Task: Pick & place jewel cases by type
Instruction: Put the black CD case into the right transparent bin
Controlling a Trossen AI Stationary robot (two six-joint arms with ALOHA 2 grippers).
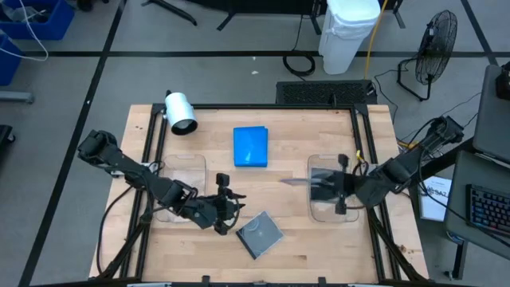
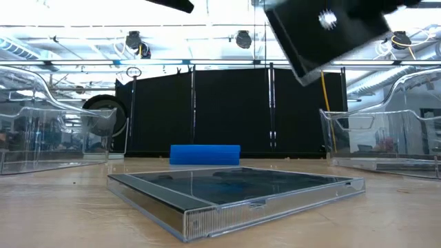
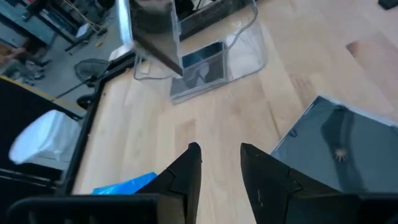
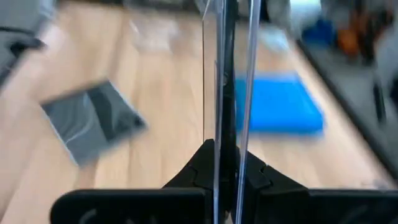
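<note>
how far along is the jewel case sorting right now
Partway, it seems. One dark jewel case already lies in the clear plastic tray on the right. The right gripper is shut on a second clear-edged jewel case above that tray. Left: the grey translucent jewel case beside the part-open left gripper, and the bright blue one.

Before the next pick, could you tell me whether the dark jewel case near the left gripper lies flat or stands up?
Flat. The dark jewel case lies on the table, closed, beside the left gripper, which is not touching it.

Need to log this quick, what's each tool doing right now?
Left tool: open, holding nothing.
Right tool: shut on a clear jewel case, held on edge.
</note>
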